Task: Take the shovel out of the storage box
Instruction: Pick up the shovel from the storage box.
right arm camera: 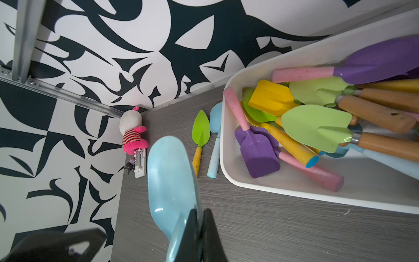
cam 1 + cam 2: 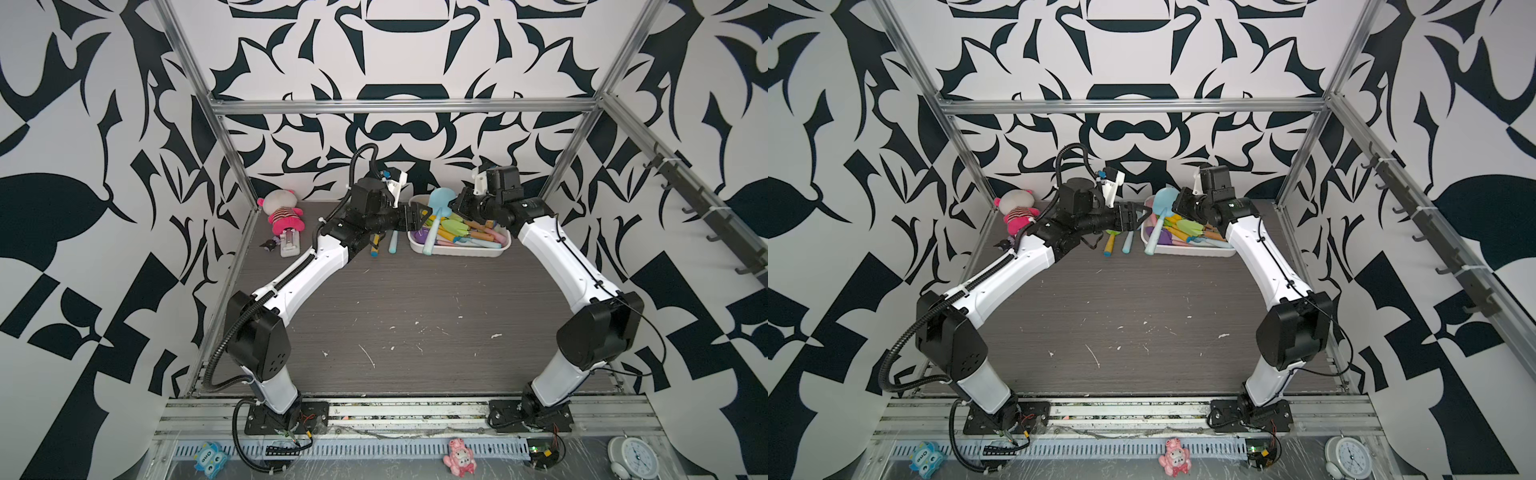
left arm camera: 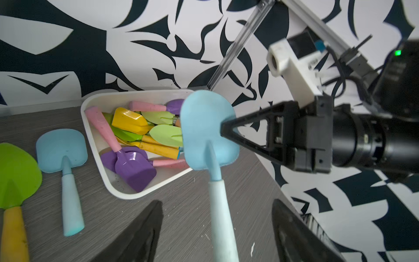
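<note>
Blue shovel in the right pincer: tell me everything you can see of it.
The blue shovel looks like matte plastic: a rounded, slightly dished light-blue blade, a thin neck and a paler tapered handle. The right pincer is shut on the blade's edge and holds it off the table beside the white box. Its handle runs through the open left pincer, which appears clear of it.

Table [image 2: 415, 299] bears storage box [image 2: 457, 253], two shovels [image 2: 393, 243], doll [image 2: 282, 212].

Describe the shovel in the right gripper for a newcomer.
The white storage box sits by the back wall. Close by, the right gripper grips a light blue shovel by its blade. Its twin lies flat on the table; this one is raised.
</note>
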`<state>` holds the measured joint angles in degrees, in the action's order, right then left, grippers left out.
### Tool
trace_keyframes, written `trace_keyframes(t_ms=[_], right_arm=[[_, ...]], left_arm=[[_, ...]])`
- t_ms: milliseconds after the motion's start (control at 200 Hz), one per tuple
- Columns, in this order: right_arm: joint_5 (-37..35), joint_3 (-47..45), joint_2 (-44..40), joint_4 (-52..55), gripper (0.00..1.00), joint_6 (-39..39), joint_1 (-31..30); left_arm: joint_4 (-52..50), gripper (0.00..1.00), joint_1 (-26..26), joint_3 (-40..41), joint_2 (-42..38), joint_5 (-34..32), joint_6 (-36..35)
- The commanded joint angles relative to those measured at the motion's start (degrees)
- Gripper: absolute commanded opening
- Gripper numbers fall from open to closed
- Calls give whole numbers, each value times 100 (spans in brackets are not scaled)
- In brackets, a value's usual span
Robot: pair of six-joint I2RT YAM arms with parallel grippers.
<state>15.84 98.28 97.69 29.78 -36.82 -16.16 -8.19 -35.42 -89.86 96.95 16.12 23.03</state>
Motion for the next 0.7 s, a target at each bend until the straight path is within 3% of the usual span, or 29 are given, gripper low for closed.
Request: trace_keyframes(t_ms=[0,380,695], right_arm=[[-195,334,-17,-32,0,-95,-71],[-291,357,-9,90,0,-83,-159],[-350,383,28,313,0,16,-177]], left_arm=[[-847,77,-257,196,25,-607,-796],[-1600,66,-747,-317,547,-1335,-1248],[-1599,37,-852,-459,659,-1612,-1376]])
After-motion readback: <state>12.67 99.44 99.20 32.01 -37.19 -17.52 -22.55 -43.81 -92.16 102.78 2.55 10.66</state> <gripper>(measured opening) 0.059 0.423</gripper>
